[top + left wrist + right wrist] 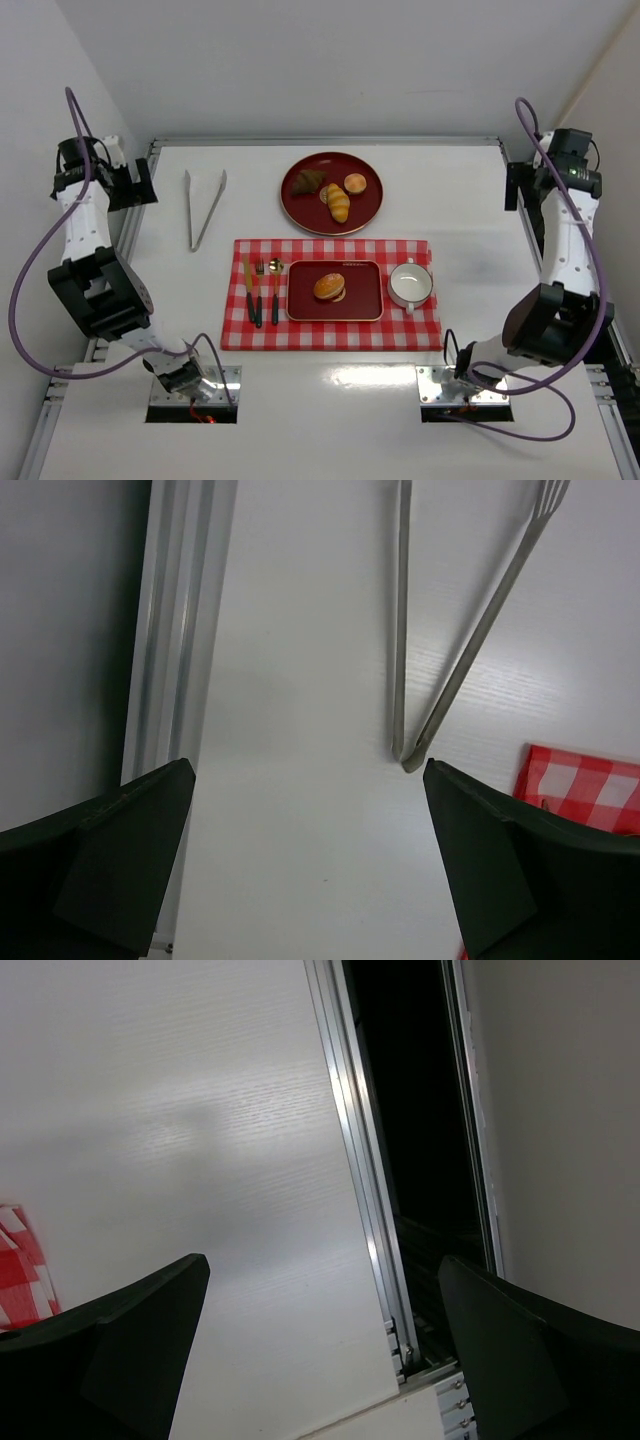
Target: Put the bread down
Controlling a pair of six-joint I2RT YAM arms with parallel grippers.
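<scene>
On the white surface, one bread is sitting on one square red tray, upon one checked cloth. Three pastries are lying on one round plate beyond. The left pincer and right pincer are both gaping apart, gripping nothing.

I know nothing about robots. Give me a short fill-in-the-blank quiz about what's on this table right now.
1. The bread lies on a red ____.
2. The round red plate holds ____ pastries.
3. In the top view, the white cup stands on the checked cloth to the bread's ____.
4. The tongs lie untouched; the left gripper and right gripper are both ____.

Missing words: tray; three; right; open.
</scene>
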